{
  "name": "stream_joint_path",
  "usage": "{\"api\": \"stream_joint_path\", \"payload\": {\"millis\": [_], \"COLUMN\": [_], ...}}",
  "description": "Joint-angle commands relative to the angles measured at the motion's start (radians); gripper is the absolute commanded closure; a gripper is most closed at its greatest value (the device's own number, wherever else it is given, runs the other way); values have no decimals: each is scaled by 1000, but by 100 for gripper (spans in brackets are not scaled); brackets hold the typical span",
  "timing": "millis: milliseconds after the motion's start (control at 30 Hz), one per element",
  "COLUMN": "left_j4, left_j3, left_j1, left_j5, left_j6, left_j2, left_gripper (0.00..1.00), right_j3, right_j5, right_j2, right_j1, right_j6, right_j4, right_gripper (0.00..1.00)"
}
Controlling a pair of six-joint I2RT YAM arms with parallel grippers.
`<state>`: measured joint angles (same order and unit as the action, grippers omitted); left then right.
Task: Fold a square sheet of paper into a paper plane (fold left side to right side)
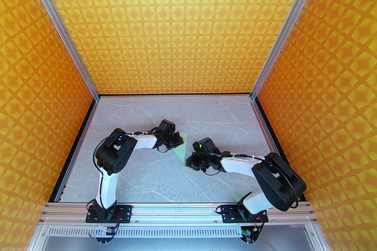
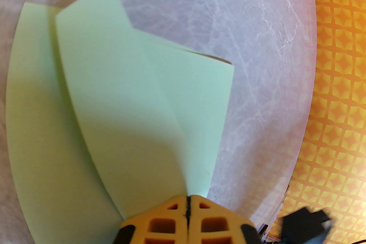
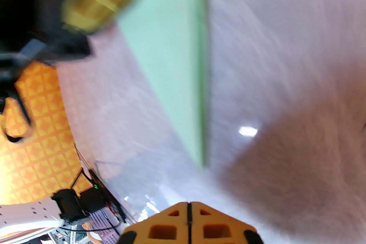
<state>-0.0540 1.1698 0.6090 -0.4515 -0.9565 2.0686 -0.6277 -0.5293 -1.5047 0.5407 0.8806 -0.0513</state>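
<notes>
Pinching the far-left end of the sheet of paper (image 2: 120,99) with the left gripper (image 2: 188,200), fingertips pressed together on it. Already folded to a pointed shape with overlapping flaps, and lying near the middle of the table (image 1: 141,179), between both arms. Held so, probably, to stop any sliding while pressing a crease. Right gripper (image 3: 188,206) also pressed together, pinching nothing, just beside the near tip of the paper, apparently ready to flatten or push. Underneath, a smooth grey marble-look surface, likely slippery for thin paper. Around, orange walls (image 1: 188,23) with a yellow star pattern, and aluminium posts (image 1: 63,29) running to the far corners.
</notes>
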Motion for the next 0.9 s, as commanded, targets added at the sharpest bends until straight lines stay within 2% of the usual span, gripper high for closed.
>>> {"api": "stream_joint_path", "payload": {"millis": [0,300,633,667,733,867], "left_j4": [69,71,97,104,122,196], "left_j3": [-3,-1,22,22,15,-21], "left_j1": [3,2,-10,-13,-21,-40], "left_j5": [70,64,63,63,76,172], "left_j6": [30,31,34,36,44,81], "left_j2": [37,20,-34,-54,-100,-180], "left_gripper": [100,98,93,91,79,64], "right_j3": [-85,-287,-270,-261,-242,-227], "right_j5": [48,39,111,113,114,109], "right_j2": [-26,-255,-357,-359,-352,-345], "right_j1": [-29,-62,-64,-63,-64,-64], "right_j6": [-53,-118,-167,-169,-162,-155], "right_j4": [-81,-88,-109,-106,-92,-77], "right_gripper": [92,94,94,94,94,94]}}
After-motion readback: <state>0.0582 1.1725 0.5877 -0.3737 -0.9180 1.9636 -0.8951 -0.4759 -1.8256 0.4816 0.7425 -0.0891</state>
